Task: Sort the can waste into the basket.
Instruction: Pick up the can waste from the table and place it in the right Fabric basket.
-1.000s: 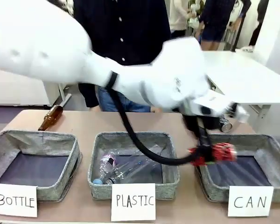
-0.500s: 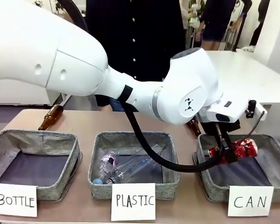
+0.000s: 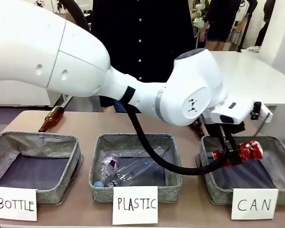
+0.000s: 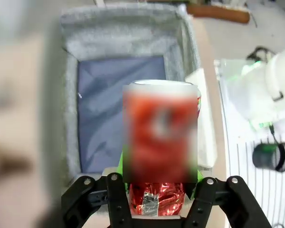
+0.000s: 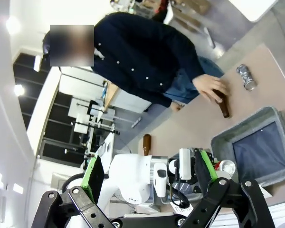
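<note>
My left pincer point(image 3: 230, 154) is drawn narrow onto the red can point(image 3: 243, 151). The green pads pinch its lower, crumpled part, so the rest juts out to both sides of my fingers with the pale round end pointing away from the wrist. Gripping it low like this should, I judge, let it drop clear of my fingers when I let go (thin sheet metal gives under a squeeze, and this glossy skin is creased like foil where I hold it).

Straight beyond my fingertips gapes the basket point(image 3: 275, 148), and the can hangs over its interior, towards one long wall and apparently touching nothing. The walls are soft grey woven fabric, a little slumped, around a smooth dark lining that should take the fall quietly. The white card reading "CAN" point(image 3: 254, 204) stands below my grip on the basket's near side.

The other can point(image 5: 245, 77), silver-coloured, lies on its side on the table past the basket's far end, well apart from this pincer and not yet sorted. Near it a person's hand point(image 5: 210, 88) rests on a brown glass bottle point(image 5: 222, 105).

My right pincer point(image 5: 148, 173) is raised well away, spread wide and carrying nothing.
</note>
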Robot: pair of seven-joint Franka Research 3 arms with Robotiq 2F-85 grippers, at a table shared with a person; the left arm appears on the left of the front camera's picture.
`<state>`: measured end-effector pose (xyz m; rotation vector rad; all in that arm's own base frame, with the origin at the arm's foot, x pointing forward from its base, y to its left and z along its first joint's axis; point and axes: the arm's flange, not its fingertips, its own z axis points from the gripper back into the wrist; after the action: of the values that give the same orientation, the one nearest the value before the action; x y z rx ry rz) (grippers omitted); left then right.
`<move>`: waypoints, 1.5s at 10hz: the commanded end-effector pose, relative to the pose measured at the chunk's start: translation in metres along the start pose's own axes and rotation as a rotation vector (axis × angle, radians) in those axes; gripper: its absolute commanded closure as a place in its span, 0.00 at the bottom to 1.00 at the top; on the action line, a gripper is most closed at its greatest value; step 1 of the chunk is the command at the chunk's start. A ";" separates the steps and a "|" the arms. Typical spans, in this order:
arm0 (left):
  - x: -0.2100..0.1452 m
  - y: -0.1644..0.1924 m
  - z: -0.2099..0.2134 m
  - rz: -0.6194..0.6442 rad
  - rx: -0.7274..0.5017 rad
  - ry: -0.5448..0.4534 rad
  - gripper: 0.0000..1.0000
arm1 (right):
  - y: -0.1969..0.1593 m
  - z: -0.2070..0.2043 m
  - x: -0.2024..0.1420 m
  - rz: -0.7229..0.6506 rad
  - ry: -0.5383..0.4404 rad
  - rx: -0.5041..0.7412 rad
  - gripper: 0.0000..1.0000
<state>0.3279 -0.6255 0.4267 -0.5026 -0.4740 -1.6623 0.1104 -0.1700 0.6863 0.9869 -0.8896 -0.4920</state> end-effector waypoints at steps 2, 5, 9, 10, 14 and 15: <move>0.008 0.001 0.009 -0.039 0.045 -0.118 0.00 | 0.003 0.011 -0.003 -0.009 -0.031 0.023 0.00; 0.008 0.006 0.015 -0.037 0.092 -0.167 0.00 | 0.003 0.011 -0.003 -0.009 -0.031 0.023 0.00; 0.006 0.006 0.016 -0.024 0.103 -0.154 0.00 | 0.003 0.011 -0.003 -0.009 -0.031 0.023 0.00; 0.006 0.009 0.025 0.030 0.099 -0.111 0.00 | 0.003 0.011 -0.003 -0.009 -0.031 0.023 0.00; -0.032 -0.006 0.191 0.396 0.019 0.080 0.00 | 0.045 -0.035 -0.009 0.184 0.101 -0.025 0.00; -0.050 -0.022 0.248 0.541 0.082 0.072 0.00 | 0.052 -0.070 -0.016 0.206 0.183 -0.042 0.00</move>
<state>0.3474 -0.5024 0.5717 -0.4756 -0.3204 -1.2621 0.1400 -0.1119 0.7100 0.8945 -0.8353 -0.3154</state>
